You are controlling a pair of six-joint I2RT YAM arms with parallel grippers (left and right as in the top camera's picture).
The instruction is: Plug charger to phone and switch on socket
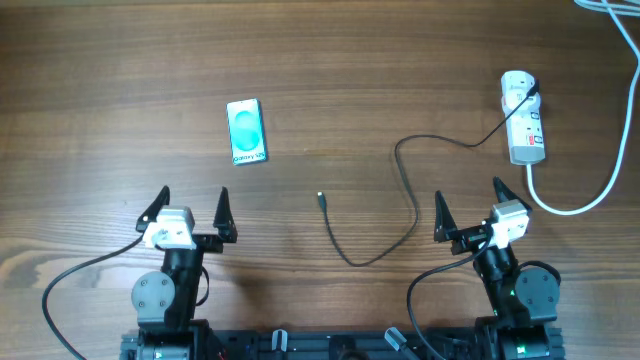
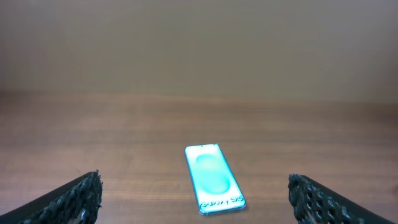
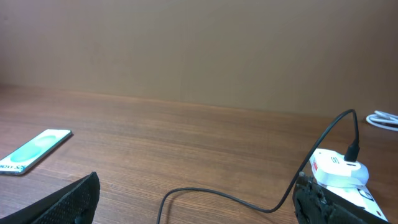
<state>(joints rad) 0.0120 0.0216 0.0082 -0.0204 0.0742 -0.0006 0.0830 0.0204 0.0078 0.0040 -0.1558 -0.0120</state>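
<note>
Centre of overhead frame: charger (image 1: pixel 416 218), likely limp, light; best pinched just behind connector tip (image 1: pixel 320 199). Phone (image 1: pixel 246 131) upper left, flat, probably slick. Socket (image 1: pixel 523 118) upper right. Left gripper (image 1: pixel 192 200), right gripper (image 1: pixel 468 195) spread wide, empty.

Dark text reading "Galaxy S25" stands at the near end of the phone (image 2: pixel 213 177) screen, while the socket (image 1: pixel 524 118) has red marks too small to read.

- The flat rectangular phone (image 1: pixel 247 131): teal-blue screen, paler oval, dark lettering.
- The thin long charger cable (image 1: pixel 407 190): black.
- The elongated plastic power strip (image 1: pixel 524 125): white, with small red marks and a black plug (image 1: pixel 532 96).
- The thick round cord (image 1: pixel 566 211): white.
- The wooden table (image 1: pixel 120 90): brown, with streaks of darker grain.
</note>
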